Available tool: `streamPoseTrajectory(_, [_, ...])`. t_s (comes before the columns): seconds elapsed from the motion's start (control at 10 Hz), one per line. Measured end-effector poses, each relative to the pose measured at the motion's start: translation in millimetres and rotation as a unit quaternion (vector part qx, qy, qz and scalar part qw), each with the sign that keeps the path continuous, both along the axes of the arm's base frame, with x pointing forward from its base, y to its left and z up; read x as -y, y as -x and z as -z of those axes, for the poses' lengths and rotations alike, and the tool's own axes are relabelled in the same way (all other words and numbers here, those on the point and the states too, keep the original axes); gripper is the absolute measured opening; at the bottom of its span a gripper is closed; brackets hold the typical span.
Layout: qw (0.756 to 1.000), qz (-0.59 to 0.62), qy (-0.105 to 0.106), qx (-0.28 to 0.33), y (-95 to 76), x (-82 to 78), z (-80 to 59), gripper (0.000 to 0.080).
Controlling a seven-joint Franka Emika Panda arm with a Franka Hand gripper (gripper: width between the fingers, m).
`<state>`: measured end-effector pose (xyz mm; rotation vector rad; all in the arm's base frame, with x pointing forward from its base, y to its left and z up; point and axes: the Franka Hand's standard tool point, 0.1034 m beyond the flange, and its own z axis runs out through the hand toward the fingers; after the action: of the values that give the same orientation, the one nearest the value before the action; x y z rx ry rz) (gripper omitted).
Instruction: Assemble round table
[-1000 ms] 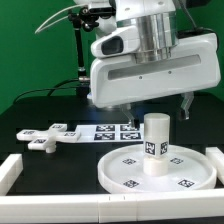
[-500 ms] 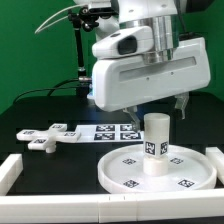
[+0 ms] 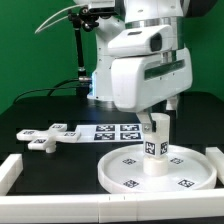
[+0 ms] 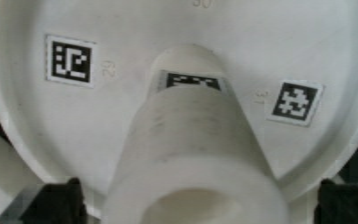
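The round table's large rimmed disc (image 3: 150,172) lies flat at the front of the table. The short thick cylinder leg (image 3: 155,145) stands upright on its middle. My gripper (image 3: 160,116) hangs just above the leg's top, open. In the wrist view the leg (image 4: 194,140) rises from the disc (image 4: 51,130), and its hollow top lies between my two dark fingertips (image 4: 60,202), which stand wide apart on either side of it. My gripper (image 4: 197,205) holds nothing. The flat cross-shaped base (image 3: 48,134) lies on the table at the exterior view's left.
The marker board (image 3: 115,129) lies behind the disc, partly under the arm. White border blocks run along the front (image 3: 60,210), the left corner (image 3: 10,168) and the right side (image 3: 216,156). A green backdrop and a black stand are behind.
The wrist has turned about its vertical axis and stayed almost in place over the leg. The leg, disc and cross base have not moved.
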<state>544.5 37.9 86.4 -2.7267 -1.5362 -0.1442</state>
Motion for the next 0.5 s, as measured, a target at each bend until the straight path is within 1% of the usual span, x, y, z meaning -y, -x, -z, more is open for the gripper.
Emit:
streamPoseTrajectory(0.1, [1.000,-0.019,0.005,0.000,0.3,-0.3,0.7,0.0649])
streamPoseTrajectory(0.3, [0.994,-0.108,0.024,0.001,0.9,-2.1,3.6,0.0649])
streamPoseTrajectory(0.5, [0.987,-0.159,0.032,0.002,0.9,-0.2,3.9,0.0649])
